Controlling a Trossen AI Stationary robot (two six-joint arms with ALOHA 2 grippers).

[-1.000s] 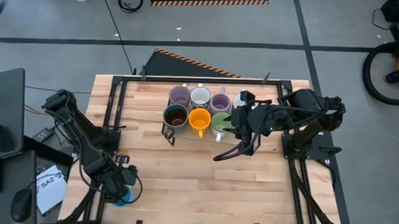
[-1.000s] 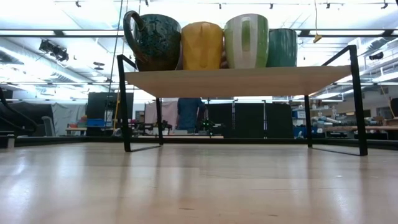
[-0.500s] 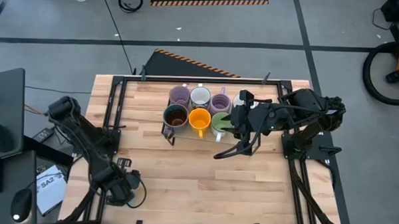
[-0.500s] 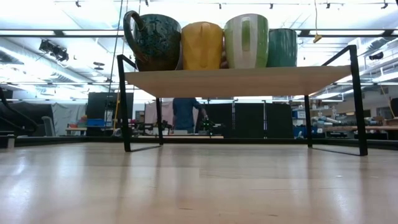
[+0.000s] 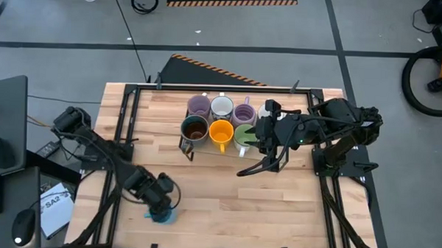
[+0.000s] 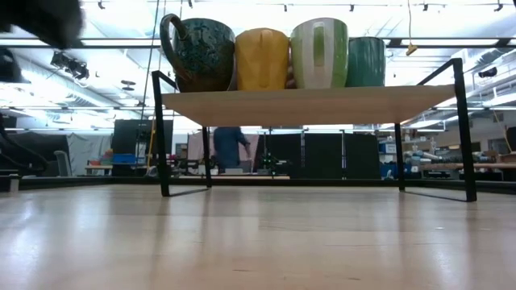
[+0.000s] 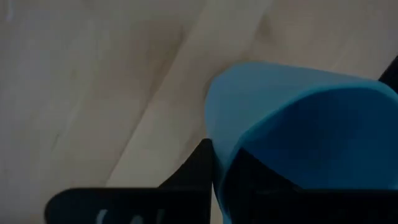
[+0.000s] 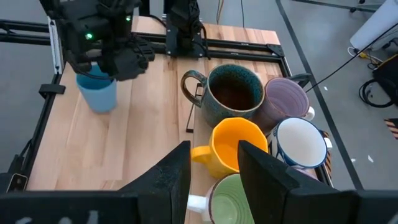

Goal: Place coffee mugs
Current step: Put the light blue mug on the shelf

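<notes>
Mugs of glazed ceramic crowd the small wooden rack (image 5: pixel 192 149) toward twelve o'clock on the butcher-block table (image 5: pixel 225 205): lavender mug (image 5: pixel 199 105), white mug (image 5: pixel 221 106), second lavender mug (image 5: pixel 243 113), dark brown mug (image 5: pixel 195 129), orange mug (image 5: pixel 221 132), green mug (image 5: pixel 244 134). Down at seven o'clock the left gripper (image 5: pixel 159 201) is clamped on the rim of the plain blue mug (image 5: pixel 162 214). The right gripper (image 8: pixel 212 163) hangs at the rack's three o'clock edge, jaws apart and empty.

Risk, as I judge it: a thin rim pinch could let the blue mug swing or slip in transit, and the packed rack leaves little room, so a careless set-down may knock a neighbour off.

No brand or writing is legible on any mug.
</notes>
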